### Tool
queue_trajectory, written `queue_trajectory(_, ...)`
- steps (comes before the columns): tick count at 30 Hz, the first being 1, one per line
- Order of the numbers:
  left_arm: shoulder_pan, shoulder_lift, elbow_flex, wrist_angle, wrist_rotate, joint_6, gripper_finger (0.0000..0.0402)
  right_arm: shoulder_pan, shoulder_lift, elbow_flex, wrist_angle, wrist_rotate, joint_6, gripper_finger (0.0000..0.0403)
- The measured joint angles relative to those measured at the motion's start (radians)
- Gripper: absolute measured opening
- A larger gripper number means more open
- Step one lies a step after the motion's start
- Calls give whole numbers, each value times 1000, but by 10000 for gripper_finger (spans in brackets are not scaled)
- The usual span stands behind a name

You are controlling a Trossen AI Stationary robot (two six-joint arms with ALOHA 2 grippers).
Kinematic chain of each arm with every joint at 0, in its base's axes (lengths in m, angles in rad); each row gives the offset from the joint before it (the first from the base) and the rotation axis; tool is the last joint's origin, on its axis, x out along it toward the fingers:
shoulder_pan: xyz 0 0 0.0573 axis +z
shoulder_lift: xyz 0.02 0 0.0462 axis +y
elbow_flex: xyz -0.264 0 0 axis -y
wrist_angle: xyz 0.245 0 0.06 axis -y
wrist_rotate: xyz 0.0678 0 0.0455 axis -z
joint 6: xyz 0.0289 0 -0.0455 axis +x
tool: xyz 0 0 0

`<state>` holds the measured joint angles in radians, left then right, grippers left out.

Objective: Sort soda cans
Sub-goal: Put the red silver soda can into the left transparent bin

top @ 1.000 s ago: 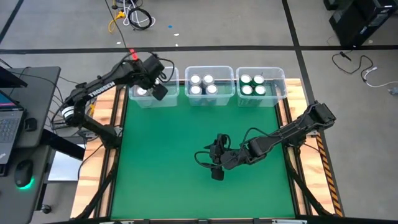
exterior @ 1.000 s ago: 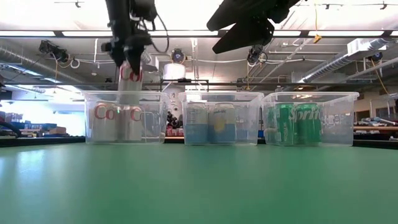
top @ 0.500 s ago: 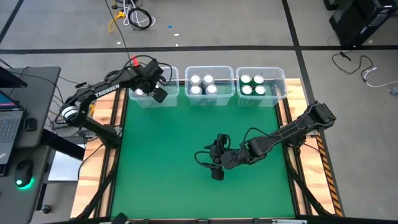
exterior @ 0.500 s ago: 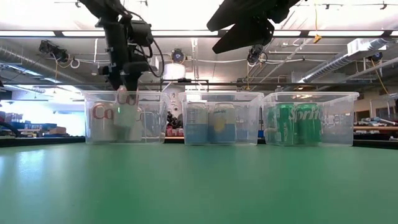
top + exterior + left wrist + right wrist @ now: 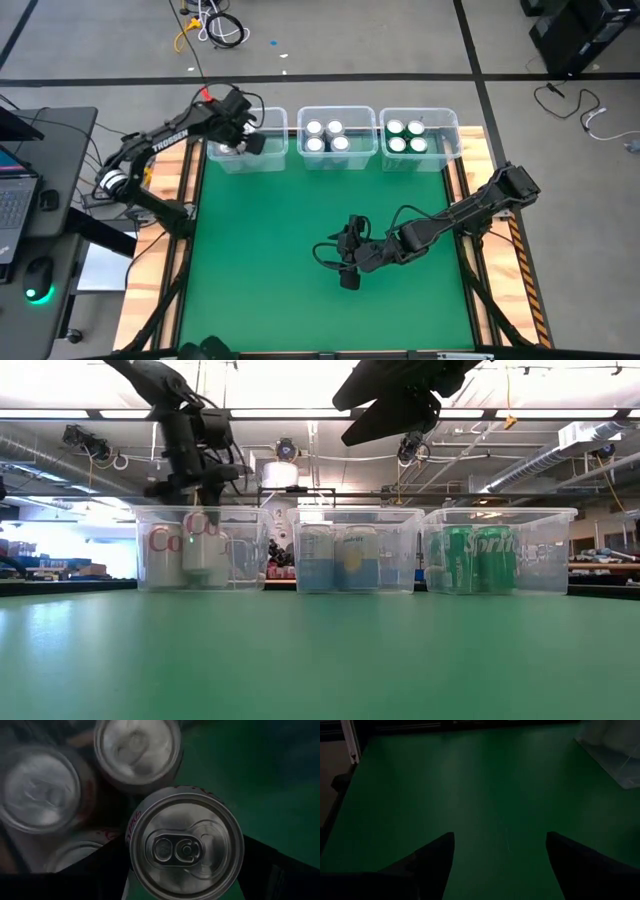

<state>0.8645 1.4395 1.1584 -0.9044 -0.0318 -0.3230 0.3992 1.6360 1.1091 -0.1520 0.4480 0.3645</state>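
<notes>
My left gripper (image 5: pixel 238 140) reaches down into the left clear bin (image 5: pixel 268 160), shut on a silver soda can with red lettering (image 5: pixel 203 546); its top (image 5: pixel 186 850) shows in the left wrist view. Three more silver cans (image 5: pixel 135 750) stand in that bin. The middle bin (image 5: pixel 337 160) holds several pale cans (image 5: pixel 338 558), and the right bin (image 5: pixel 418 162) several green ones (image 5: pixel 478 558). My right gripper (image 5: pixel 346 264) hovers open over the mat's middle, with nothing between its fingers (image 5: pixel 435 857). My left gripper pinches the can's upper side wall (image 5: pixel 131 845) between its two fingers (image 5: pixel 112 865), one on each side just below the rim. The fingers come from above, pointing steeply down. The can stands upright inside the bin; whether its base touches the bin floor I cannot tell.
The three bins stand in a row along the mat's far edge. Bare green mat (image 5: pixel 280 260) stretches from the bins to the near edge. A laptop and mouse (image 5: pixel 38 275) lie on a desk left of the table.
My left gripper has sunk with the can and rolled a little. The can was above the left bin's rim; now it is down inside the bin beside the other silver cans, still upright. The right arm has kept still.
</notes>
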Motion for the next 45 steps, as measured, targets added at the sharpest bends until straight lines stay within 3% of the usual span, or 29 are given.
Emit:
queue_trajectory(4, 20, 6, 1, 10, 95, -63, 289, 0, 0, 0, 0, 0, 0, 297)
queue_trajectory(8, 20, 8, 1, 37, 100, -90, 289, -1, 0, 0, 0, 0, 0, 293)
queue_trajectory(19, 16, 4, -27, 53, 13, -121, 289, -2, 0, 0, 1, 0, 0, 286)
queue_trajectory(32, 15, 3, -59, 119, 14, -112, 289, -2, 0, 0, 0, 0, 0, 284)
queue_trajectory(37, 9, 3, -59, 113, 1, -94, 358, -2, 0, 0, 0, 0, 0, 281)
queue_trajectory(40, 3, 4, -59, 100, -29, -73, 376, -2, 0, 0, 0, 0, 0, 282)
queue_trajectory(45, -8, 5, -60, 103, -54, -57, 346, -2, 0, 0, 0, 0, 0, 284)
